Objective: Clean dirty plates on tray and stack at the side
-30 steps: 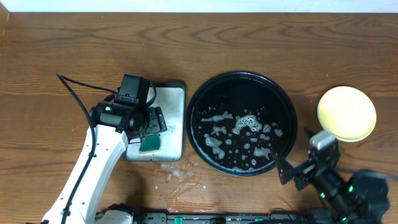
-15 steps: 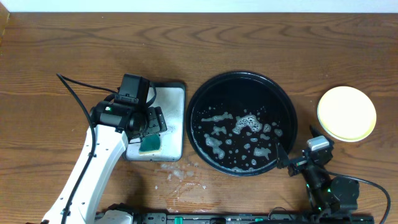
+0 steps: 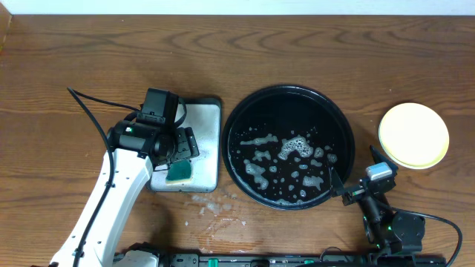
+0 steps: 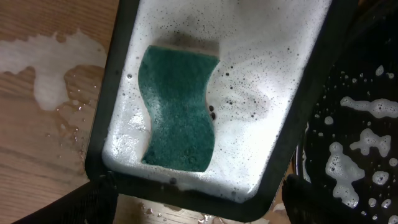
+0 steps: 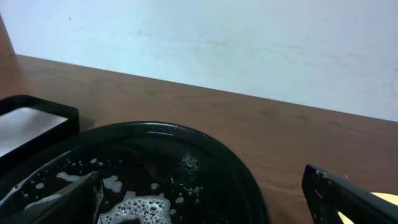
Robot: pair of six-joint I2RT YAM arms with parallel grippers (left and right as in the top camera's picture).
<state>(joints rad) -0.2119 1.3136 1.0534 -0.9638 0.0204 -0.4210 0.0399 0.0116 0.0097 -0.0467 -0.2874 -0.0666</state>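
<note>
The black tray [image 3: 293,107] sits mid-table and holds only soap foam and water, no plates. The yellow plate [image 3: 413,135] lies on the table right of the tray; no mint-green plate shows separately. My right gripper [image 3: 355,172] is open and empty, low near the front edge between the tray and the yellow plate. Its wrist view shows the tray [image 5: 186,149] between the spread fingers [image 5: 205,199]. My left gripper [image 3: 178,144] is open and empty, hovering over the green sponge [image 4: 179,112], with its fingers [image 4: 199,205] wide apart.
The grey rectangular tray [image 3: 204,126] with foam holds the sponge, left of the black tray. Its rim [image 4: 112,93] and the black tray [image 4: 367,124] show in the left wrist view. Spilled soapy water [image 3: 211,208] lies on the wood in front.
My right arm has moved lower and turned toward the tray. The left arm, sponge and plates have not moved.
</note>
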